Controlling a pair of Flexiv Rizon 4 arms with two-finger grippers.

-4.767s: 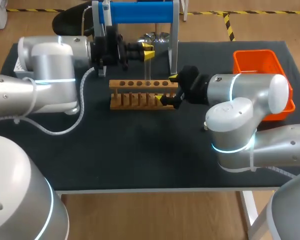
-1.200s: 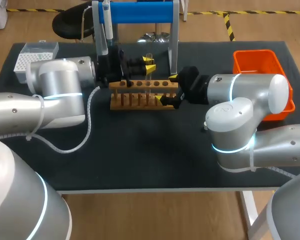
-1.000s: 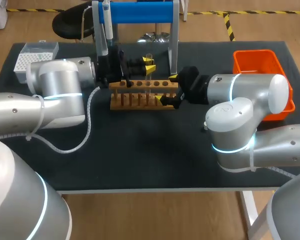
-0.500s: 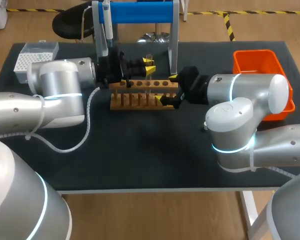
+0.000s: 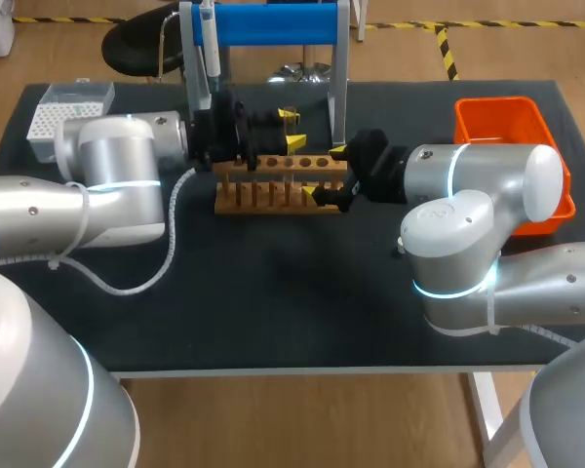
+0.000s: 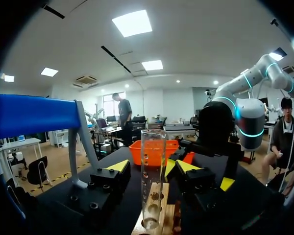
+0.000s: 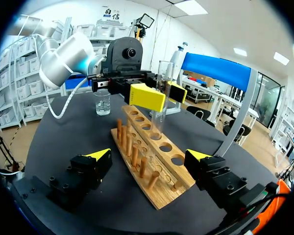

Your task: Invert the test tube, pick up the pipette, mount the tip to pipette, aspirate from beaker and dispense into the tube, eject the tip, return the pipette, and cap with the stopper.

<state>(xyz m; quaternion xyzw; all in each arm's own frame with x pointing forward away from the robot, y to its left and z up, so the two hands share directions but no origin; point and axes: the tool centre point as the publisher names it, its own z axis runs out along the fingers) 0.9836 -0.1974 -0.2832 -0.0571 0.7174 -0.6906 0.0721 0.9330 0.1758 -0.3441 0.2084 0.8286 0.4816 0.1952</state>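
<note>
One clear test tube (image 6: 153, 176) stands upright, mouth up, in a hole of the wooden rack (image 7: 172, 169), just between the fingers of my left pincer (image 6: 149, 169), which are spread apart and flank it without clamping. My right pincer (image 7: 148, 155) gapes wide, the rack's near end between its fingers. Beyond that rack, past my left pincer, a small beaker (image 7: 102, 104) sits on the dark counter (image 5: 273, 283).
</note>
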